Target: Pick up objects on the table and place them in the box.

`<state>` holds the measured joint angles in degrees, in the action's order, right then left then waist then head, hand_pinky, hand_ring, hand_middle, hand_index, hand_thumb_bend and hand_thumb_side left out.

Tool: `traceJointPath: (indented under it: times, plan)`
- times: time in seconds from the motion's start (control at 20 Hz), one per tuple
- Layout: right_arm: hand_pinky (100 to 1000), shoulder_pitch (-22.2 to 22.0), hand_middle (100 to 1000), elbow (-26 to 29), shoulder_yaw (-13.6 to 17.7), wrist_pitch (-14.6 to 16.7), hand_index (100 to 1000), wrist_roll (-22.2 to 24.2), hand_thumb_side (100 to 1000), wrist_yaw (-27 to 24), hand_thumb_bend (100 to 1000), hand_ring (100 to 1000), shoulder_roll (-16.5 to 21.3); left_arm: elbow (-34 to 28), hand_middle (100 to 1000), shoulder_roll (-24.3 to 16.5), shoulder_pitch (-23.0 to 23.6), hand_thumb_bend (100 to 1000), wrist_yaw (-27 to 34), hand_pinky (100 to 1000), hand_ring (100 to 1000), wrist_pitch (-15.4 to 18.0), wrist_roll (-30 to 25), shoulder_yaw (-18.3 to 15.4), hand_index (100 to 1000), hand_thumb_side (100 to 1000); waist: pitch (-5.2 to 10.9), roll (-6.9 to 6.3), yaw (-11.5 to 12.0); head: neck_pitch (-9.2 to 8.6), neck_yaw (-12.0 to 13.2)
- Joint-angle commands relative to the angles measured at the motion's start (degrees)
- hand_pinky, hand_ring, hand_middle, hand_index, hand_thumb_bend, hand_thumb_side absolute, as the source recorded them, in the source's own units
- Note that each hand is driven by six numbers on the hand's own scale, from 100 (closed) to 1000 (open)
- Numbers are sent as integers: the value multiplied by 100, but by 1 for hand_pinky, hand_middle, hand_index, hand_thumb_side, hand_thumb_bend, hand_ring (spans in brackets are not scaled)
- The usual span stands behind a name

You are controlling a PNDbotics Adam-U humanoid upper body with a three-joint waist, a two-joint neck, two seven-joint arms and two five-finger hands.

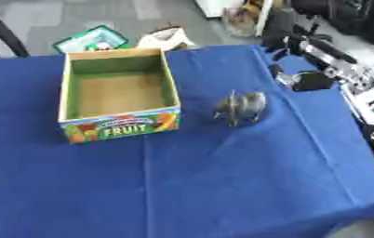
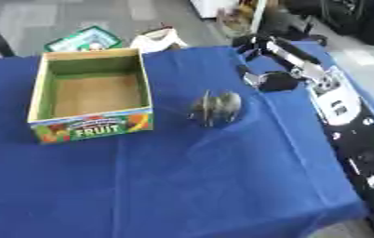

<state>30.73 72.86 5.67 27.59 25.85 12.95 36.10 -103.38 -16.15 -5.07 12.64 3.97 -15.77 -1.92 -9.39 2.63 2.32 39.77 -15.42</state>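
Right now the right hand (image 2: 273, 80) hangs over the far right part of the table (image 1: 223, 186), arm coming in from the right edge. Its fingers look dark and blurred — I can't tell how far they're spread, and I see nothing in them. It doesn't appear to touch the cloth or any object.

Task object: a small grey item (image 1: 241, 107), rounded with something thin sticking up, shape otherwise unclear. It sits on the blue cloth just below and to the left of the hand, apart from it. Further left of the hand, past the grey item, is the box (image 1: 64, 95) — open top, "FRUIT" printed on the near wall, nothing visible inside.

Layout makes sense, I'd say: box mouth faces up and sits close beside the object, so the carry is short and sideways. Hand looks staged for a reach down-left — grasp not yet made.

Left hand: not visible in either view.
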Motion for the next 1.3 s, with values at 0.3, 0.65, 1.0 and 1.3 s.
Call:
traceJointPath:
  times: [0.3,0.65,1.0,1.3]
  plan:
    - [808,77,910,107,68,-42,955,191,414,28,100,913,221,-79,559,-96,-46,100,7,586,522,2,-6,-40,616,813,73,3,-6,11,-12]
    - [820,88,909,88,45,-40,958,291,397,78,100,919,229,-77,560,-97,-48,100,-1,586,522,1,-8,-39,616,814,67,12,-9,14,-17]
    - [829,164,906,-142,-111,97,958,324,391,550,100,922,219,-76,560,-98,-55,100,-2,586,522,-2,-13,-35,616,814,65,18,-6,20,-30]
    - [865,261,912,-620,-292,188,968,273,439,1351,100,935,148,-72,561,-97,-51,100,-6,586,523,3,-17,-29,616,815,66,6,16,21,-50]
